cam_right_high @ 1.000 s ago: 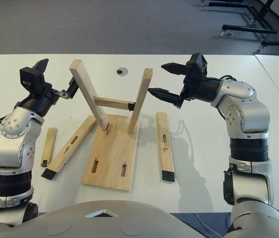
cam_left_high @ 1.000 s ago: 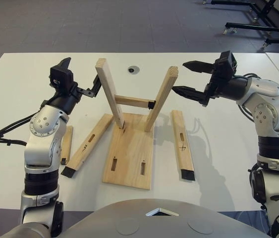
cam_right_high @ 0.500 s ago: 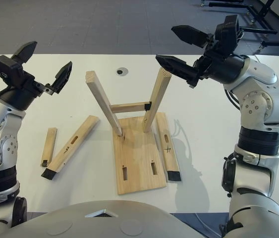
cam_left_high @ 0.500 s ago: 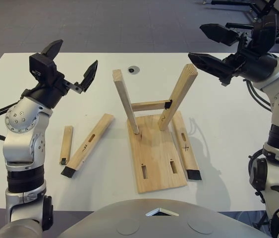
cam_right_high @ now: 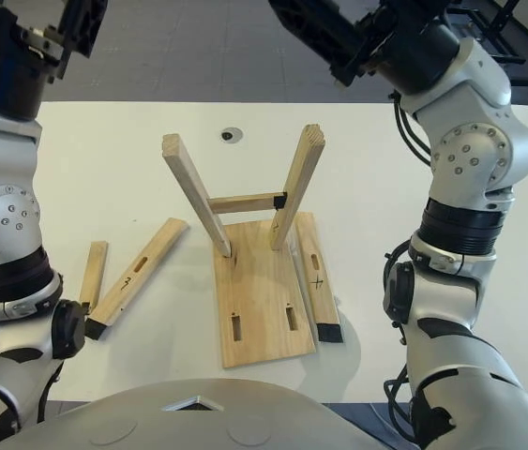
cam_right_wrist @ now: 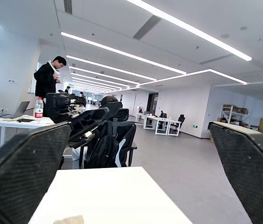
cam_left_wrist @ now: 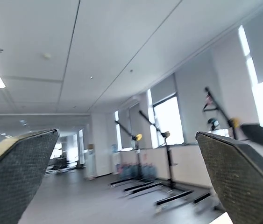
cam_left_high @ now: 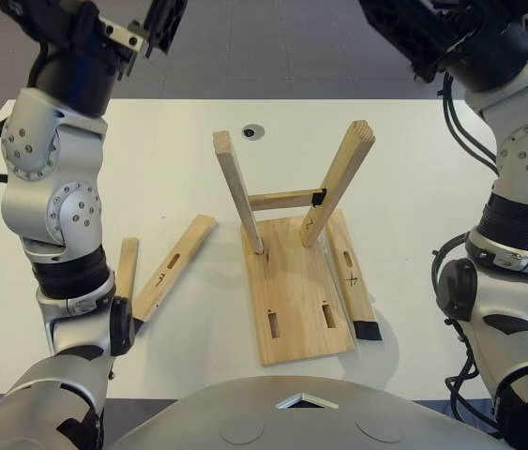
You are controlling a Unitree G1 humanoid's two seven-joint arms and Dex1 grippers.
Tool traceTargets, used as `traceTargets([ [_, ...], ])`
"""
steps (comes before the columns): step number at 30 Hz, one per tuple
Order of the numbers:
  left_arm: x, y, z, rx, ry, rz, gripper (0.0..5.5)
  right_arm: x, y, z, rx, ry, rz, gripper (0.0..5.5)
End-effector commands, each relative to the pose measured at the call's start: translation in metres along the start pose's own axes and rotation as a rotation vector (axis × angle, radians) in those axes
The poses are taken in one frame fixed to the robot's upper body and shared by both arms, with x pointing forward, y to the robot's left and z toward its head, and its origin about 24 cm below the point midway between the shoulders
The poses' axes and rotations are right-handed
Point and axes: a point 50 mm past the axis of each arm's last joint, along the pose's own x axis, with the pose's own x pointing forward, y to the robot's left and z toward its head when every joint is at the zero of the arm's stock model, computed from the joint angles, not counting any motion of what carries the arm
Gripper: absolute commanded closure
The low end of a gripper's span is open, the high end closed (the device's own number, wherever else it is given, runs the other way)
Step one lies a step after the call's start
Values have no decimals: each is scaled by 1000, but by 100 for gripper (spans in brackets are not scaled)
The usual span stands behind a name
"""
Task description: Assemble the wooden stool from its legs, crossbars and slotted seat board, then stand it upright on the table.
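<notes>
The slotted seat board lies flat on the white table. Two legs stand tilted in its far slots, joined by a crossbar. One loose leg lies against the board's right edge. Another loose leg and a short crossbar lie to the left. My left gripper is open, raised high above the table's left side, one finger showing. My right gripper is open too, high over the right side, holding nothing.
A small round hole sits in the table behind the legs. Black wheeled stands are on the floor beyond the far right corner. The front left and the right side of the table are bare.
Both grippers rose high above the table. Early on, the board with its two legs slid right and turned against the right loose leg.
</notes>
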Motion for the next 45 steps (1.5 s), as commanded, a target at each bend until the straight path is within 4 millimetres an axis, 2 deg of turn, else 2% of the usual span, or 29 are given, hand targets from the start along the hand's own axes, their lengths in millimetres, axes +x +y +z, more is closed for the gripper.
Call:
traceTargets([
  [1, -18, -16, -57, -191, 227, 39, 14, -8, 4, -38, 129, 99, 23, 10],
  [3, -52, -31, -108, -251, 442, 80, 14, -21, 14, -82, 220, 241, 22, 10],
  [4, -69, -37, -125, -269, 521, 99, 14, -26, 19, -98, 250, 297, 24, 10],
  [5, -85, -43, -137, -267, 591, 106, 14, -31, 24, -111, 274, 338, 27, 10],
  [7, -99, -46, -143, -252, 630, 116, 14, -34, 29, -116, 294, 349, 29, 10],
  [10, -93, -35, -132, -212, 572, 143, 14, -31, 27, -105, 284, 304, 28, 10],
  [13, -75, -21, -116, -176, 468, 168, 14, -27, 24, -92, 265, 248, 26, 10],
  [17, -54, -13, -93, -182, 317, 194, 14, -26, 18, -76, 239, 182, -3, 10],
  [20, -43, -4, -74, -212, 192, 235, 14, -27, 15, -53, 219, 79, -4, 10],
  [22, -43, -1, -66, -218, 156, 231, 14, -28, 16, -39, 219, 18, -1, 10],
  [26, -51, 7, -59, -202, 147, 249, 14, -42, 19, -20, 242, -32, 15, 10],
  [28, -63, 10, -42, -259, 112, 214, 14, -56, 34, -15, 331, -9, 112, 10],
  [31, -100, 0, -24, -392, 161, 57, 14, -70, 58, -22, 463, 101, 190, 10],
  [33, -127, -16, -15, -514, 219, -67, 14, -76, 73, -29, 560, 162, 223, 10],
  [35, -143, -33, -8, -624, 265, -180, 14, -81, 88, -40, 633, 235, 255, 10],
  [38, -151, -60, -23, -788, 375, -298, 14, -84, 96, -82, 743, 382, 214, 10],
  [40, -152, -69, -48, -757, 540, -314, 14, -88, 98, -106, 761, 450, 193, 10],
  [45, -151, -80, -69, -774, 629, -355, 14, -97, 104, -129, 765, 554, 218, 10],
])
